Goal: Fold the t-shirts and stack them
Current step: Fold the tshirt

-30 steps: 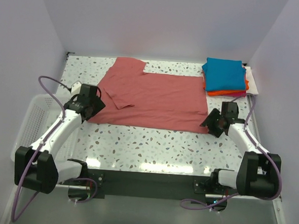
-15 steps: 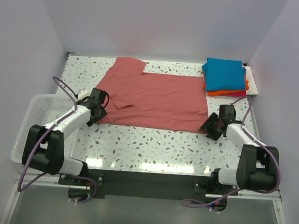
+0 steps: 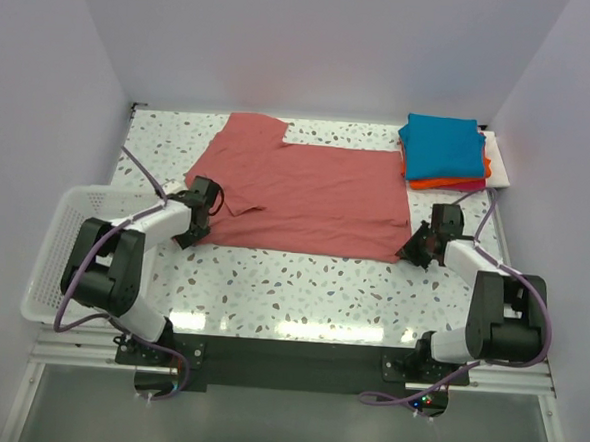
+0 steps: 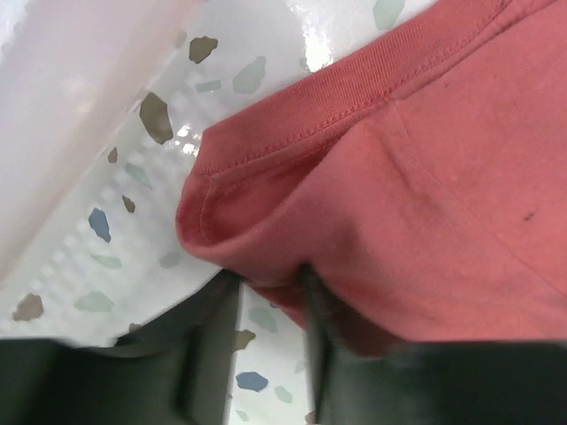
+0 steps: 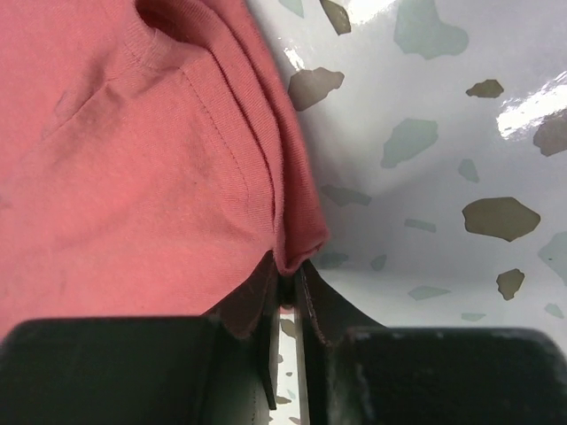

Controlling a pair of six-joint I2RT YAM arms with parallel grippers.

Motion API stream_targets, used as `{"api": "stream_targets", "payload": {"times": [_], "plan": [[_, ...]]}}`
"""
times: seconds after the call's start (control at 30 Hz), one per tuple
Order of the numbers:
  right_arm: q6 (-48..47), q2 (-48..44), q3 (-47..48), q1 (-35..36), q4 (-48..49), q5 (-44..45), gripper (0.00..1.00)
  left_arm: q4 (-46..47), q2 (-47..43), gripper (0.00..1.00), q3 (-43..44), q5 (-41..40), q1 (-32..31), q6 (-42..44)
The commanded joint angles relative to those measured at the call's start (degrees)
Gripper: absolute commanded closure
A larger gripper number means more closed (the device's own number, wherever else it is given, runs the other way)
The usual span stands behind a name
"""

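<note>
A large dusty-red t-shirt (image 3: pixel 306 197) lies spread flat on the speckled table. My left gripper (image 3: pixel 191 235) is at its near-left corner. In the left wrist view, a fold of the red cloth (image 4: pixel 399 177) hangs between the tips of this gripper (image 4: pixel 266 288), and a gap of table still shows between its jaws. My right gripper (image 3: pixel 414 251) is at the near-right corner, and in the right wrist view the gripper (image 5: pixel 288 276) is pinched shut on the hem corner (image 5: pixel 297 239). A folded stack sits at the back right: a teal-blue shirt (image 3: pixel 442 145) over an orange one (image 3: pixel 446 182) and a magenta one (image 3: pixel 475 184).
A white mesh basket (image 3: pixel 57 257) stands at the table's left edge, beside the left arm. A white sheet (image 3: pixel 499 158) lies under the folded stack. Walls enclose the table at the back and on both sides.
Both arms have reached forward and down to the red shirt's near corners. The right jaws have closed on the cloth, and the left jaws have narrowed around their fold.
</note>
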Motion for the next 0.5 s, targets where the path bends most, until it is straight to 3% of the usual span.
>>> {"api": "stream_targets", "payload": {"times": [0.0,0.07,0.17,0.47], "plan": [[-0.8,0.8,0.3,-0.1,-0.5,1.8,0.91,1.9,2.0,0.67,2.2,-3.3,0.1,0.2],[-1.3,0.8,1.0,-0.1,-1.2,1.9,0.96,2.3,2.3,0.86,2.6,-2.6,0.1,1.1],[-1.7,0.3,2.2,-0.1,-2.9,1.6,1.00,2.2,1.2,1.00,3.3,-1.4,0.1,2.3],[-4.4,-8.3,8.0,-1.1,-13.2,1.6,1.00,-1.1,-9.5,1.00,5.2,1.8,0.0,3.9]]}}
